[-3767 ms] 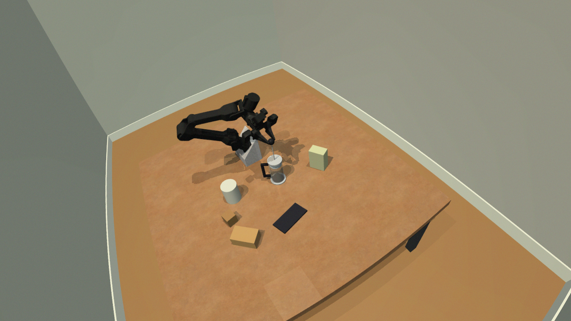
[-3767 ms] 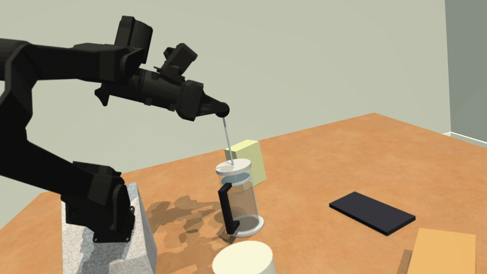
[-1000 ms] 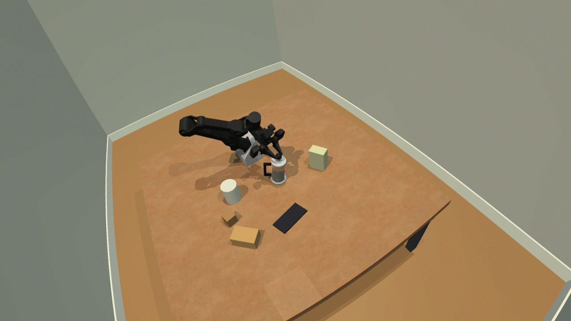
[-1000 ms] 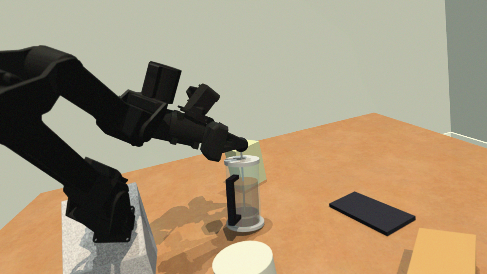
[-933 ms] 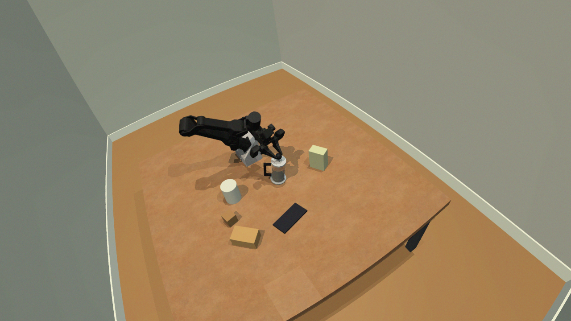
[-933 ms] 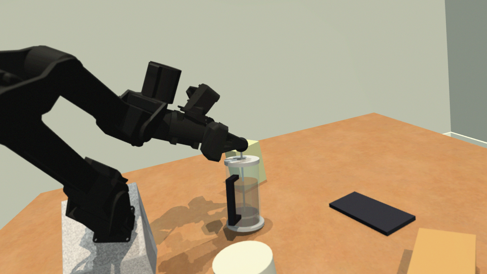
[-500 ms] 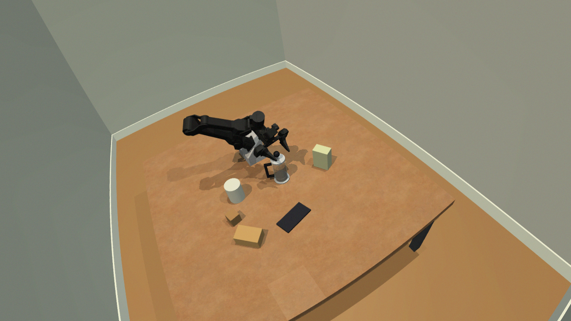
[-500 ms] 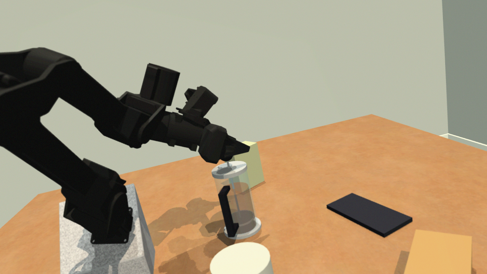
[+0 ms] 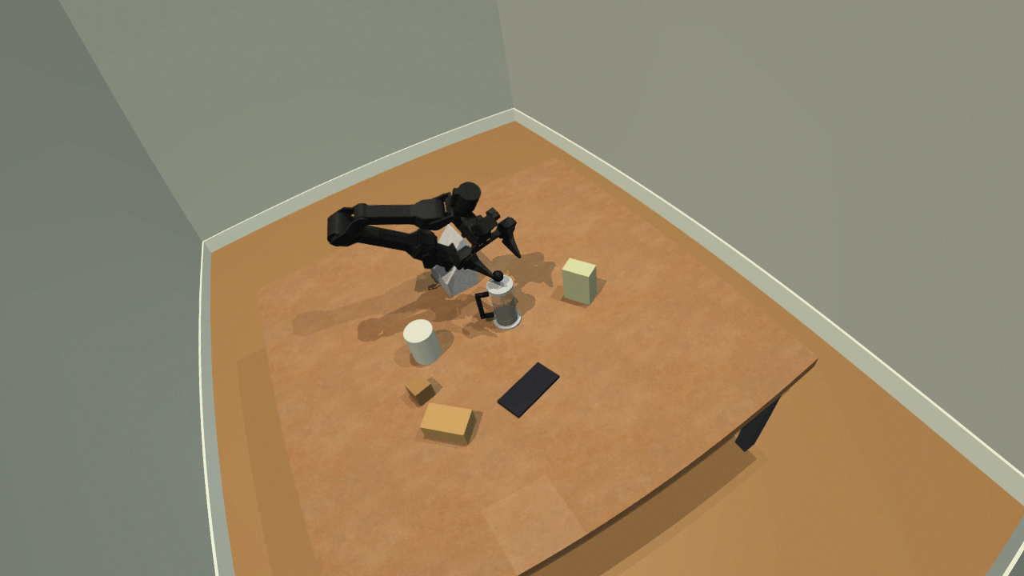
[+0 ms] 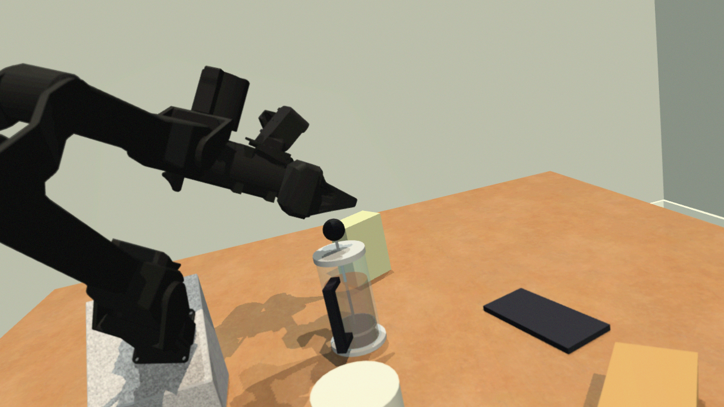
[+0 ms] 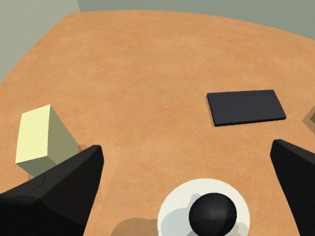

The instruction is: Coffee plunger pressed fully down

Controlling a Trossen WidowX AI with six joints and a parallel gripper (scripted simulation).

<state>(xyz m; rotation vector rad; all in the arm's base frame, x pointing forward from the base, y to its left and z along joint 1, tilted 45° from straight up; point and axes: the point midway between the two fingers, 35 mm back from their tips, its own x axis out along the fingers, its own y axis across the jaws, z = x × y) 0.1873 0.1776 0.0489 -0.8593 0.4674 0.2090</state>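
Note:
The coffee press [image 9: 505, 304] [image 10: 357, 298] [image 11: 177, 196] is clear, with a white lid [image 9: 499, 286] [image 10: 328, 259] and a black handle [image 9: 482, 306] [image 10: 334, 316]. In the exterior view it leans, its lid tilted toward the arm's base. The black plunger knob [image 9: 498, 275] [image 10: 333, 229] [image 11: 212, 214] stands a little above the lid on a short bit of rod. My gripper [image 9: 508, 266] [image 10: 355, 202] [image 11: 191, 152] is wide open and empty. Its fingertips are above and beyond the knob, which shows low between the fingers in the wrist view. The gripper is not touching the press.
A pale green box [image 9: 578, 284] [image 10: 371, 247] [image 11: 33, 137] stands beyond the press. A white cylinder [image 9: 423, 343] [image 10: 357, 387] is on its handle side. A black slab [image 9: 528, 389] [image 10: 546, 319] [image 11: 247, 107], tan block [image 9: 447, 421] [image 10: 650, 377] and small brown block [image 9: 420, 390] lie farther out.

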